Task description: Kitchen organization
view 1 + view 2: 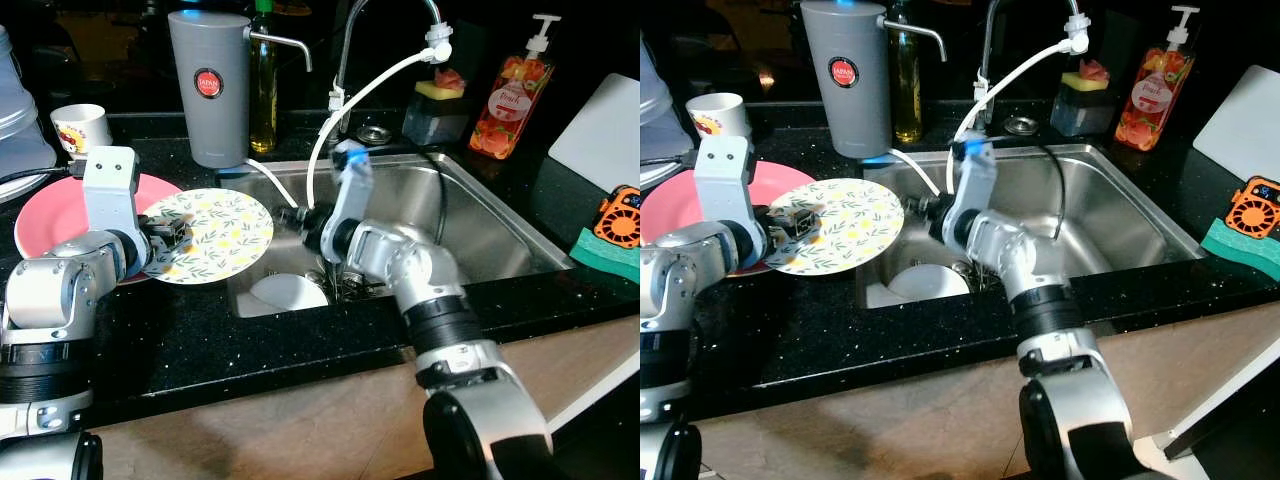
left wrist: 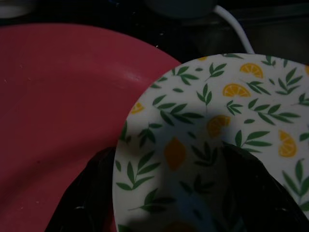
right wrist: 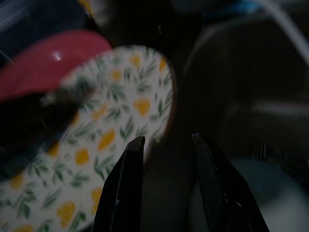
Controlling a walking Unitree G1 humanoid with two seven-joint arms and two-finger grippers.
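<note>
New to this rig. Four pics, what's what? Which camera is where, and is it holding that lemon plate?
It is a humanoid robot at a kitchen sink. The two wide pictures come from its head camera; the two dark ones come from cameras on its wrists. The left tool is open at the rim of the lemon plate, not holding it; the plate lies partly over a pink plate on the black counter. The right tool is open, empty, beside the lemon plate's far edge over the sink. A white dish lies in the basin.

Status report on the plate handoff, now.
Left gripper open at lemon plate, above pink plate. Right gripper open beside plate's rim, over sink.
</note>
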